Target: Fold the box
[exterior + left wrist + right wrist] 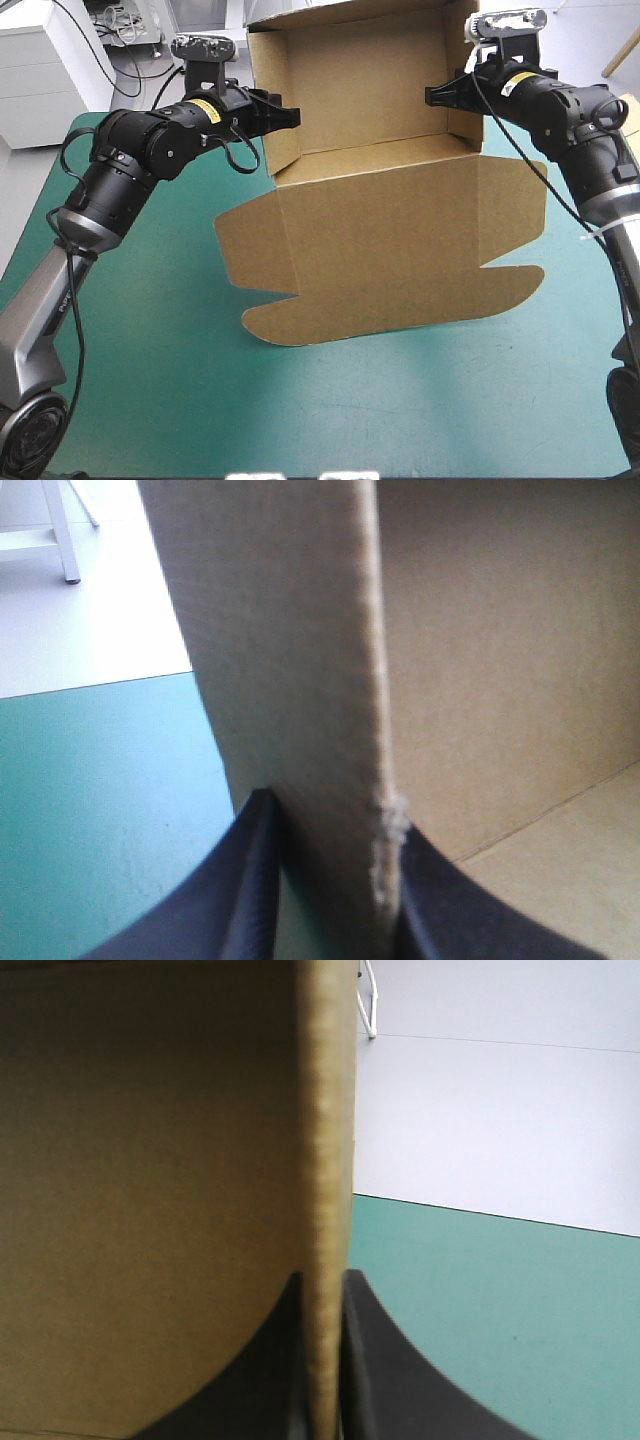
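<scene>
The brown box is toward the table's far side. Its far part stands up as a back panel with two raised side walls, and its near part hangs sloping down with rounded flaps. My left gripper is closing on the box at the left side wall, one black finger on each face. On the opposite side my right gripper is shut on the box at the right side wall, whose edge runs up between the fingers.
A white cabinet stands beyond the table's far left corner. Teal-green cover lies bare between the flaps and the near edge. A pale board edge shows at the far right.
</scene>
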Robot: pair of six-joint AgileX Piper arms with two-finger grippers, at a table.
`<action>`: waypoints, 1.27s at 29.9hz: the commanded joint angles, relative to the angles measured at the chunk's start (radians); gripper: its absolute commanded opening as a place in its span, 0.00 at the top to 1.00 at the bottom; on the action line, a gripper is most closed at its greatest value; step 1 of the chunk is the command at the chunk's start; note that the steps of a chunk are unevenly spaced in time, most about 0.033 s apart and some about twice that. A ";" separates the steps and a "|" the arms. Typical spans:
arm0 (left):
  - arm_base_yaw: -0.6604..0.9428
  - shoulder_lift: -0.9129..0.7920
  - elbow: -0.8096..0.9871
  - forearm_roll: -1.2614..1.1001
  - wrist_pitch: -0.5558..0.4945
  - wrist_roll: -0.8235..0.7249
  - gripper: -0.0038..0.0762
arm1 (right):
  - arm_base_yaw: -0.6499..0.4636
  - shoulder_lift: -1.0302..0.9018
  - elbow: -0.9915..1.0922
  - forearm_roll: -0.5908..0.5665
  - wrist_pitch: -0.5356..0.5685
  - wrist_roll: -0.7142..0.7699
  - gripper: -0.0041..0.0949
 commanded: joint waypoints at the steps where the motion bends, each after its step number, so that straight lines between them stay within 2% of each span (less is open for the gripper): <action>1: -0.016 -0.027 -0.035 -0.074 -0.101 0.002 0.91 | 0.015 -0.041 -0.034 0.152 -0.066 0.007 0.97; 2: -0.016 -0.025 -0.035 -0.074 -0.097 0.004 0.96 | 0.015 -0.041 -0.034 0.173 -0.055 -0.002 0.97; 17: 0.004 0.076 -0.039 -0.029 0.132 0.019 0.96 | 0.015 0.012 -0.034 0.146 0.244 -0.009 0.97; 27: 0.106 0.176 -0.039 -0.118 0.422 0.072 0.96 | 0.015 0.151 -0.034 0.168 0.426 -0.007 0.97; 32: 0.106 0.241 -0.039 -0.144 0.445 0.072 0.96 | 0.015 0.232 -0.034 0.167 0.485 -0.004 0.97; 38: 0.104 0.307 -0.039 -0.215 0.441 0.074 0.96 | 0.015 0.288 -0.034 0.167 0.488 0.000 0.97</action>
